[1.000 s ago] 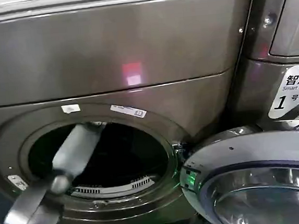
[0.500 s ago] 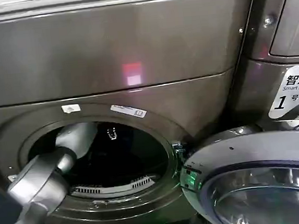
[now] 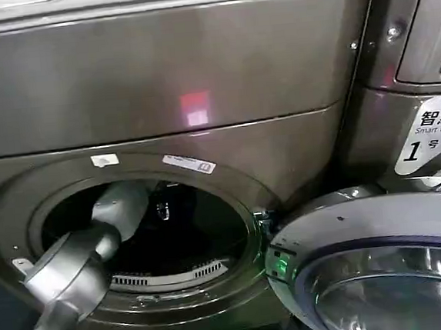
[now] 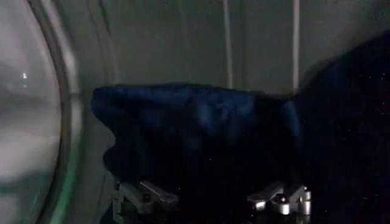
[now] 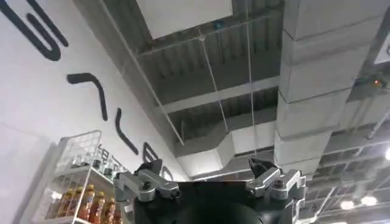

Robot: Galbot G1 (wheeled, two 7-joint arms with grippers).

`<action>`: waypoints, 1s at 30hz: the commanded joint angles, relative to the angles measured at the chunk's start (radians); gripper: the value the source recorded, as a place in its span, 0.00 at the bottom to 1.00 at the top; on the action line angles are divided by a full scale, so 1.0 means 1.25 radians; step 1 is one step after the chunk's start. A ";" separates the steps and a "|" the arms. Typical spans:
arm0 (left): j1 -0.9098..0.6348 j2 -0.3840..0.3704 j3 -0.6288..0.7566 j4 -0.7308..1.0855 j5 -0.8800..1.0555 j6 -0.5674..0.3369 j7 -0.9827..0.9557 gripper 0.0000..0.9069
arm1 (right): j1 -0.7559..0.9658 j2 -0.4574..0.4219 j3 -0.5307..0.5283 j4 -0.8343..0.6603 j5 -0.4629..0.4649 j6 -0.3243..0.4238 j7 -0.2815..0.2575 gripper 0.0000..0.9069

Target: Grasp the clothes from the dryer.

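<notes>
The dryer (image 3: 158,70) is the big bronze-grey machine in front of me, and its round porthole (image 3: 145,229) stands open. My left arm (image 3: 74,263) reaches through the porthole into the dark drum. Inside, in the left wrist view, the clothes (image 4: 201,122) lie as a heap of dark navy fabric against the drum wall. My left gripper (image 4: 213,198) is open, its fingers (image 4: 149,195) spread wide right at the near edge of the fabric. My right gripper (image 5: 210,173) is open and holds nothing, pointing up at a ceiling.
The dryer's silver-rimmed glass door (image 3: 384,274) hangs open at the lower right, close to the porthole. A neighbouring machine with a white label (image 3: 434,135) stands to the right. A lint grille (image 3: 168,276) lines the porthole's lower edge. A shelf of bottles (image 5: 79,195) shows in the right wrist view.
My left arm has pushed further into the drum. The door and the machines have not moved.
</notes>
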 commanded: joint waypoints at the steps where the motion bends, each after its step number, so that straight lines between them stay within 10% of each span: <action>1: 0.011 -0.004 0.004 0.012 0.004 0.000 0.006 1.00 | 0.002 0.002 -0.005 0.000 -0.003 0.001 0.000 1.00; 3: 0.009 -0.005 0.005 0.011 0.004 -0.004 0.011 0.16 | 0.002 0.002 -0.005 -0.001 -0.003 0.002 0.000 1.00; 4: 0.006 -0.006 0.005 0.011 0.004 -0.006 0.011 0.03 | 0.002 0.001 -0.005 -0.001 -0.003 0.002 0.000 1.00; 30: 0.000 -0.016 -0.001 0.002 -0.010 -0.010 0.033 0.00 | 0.001 0.001 -0.004 -0.011 -0.005 0.004 0.001 1.00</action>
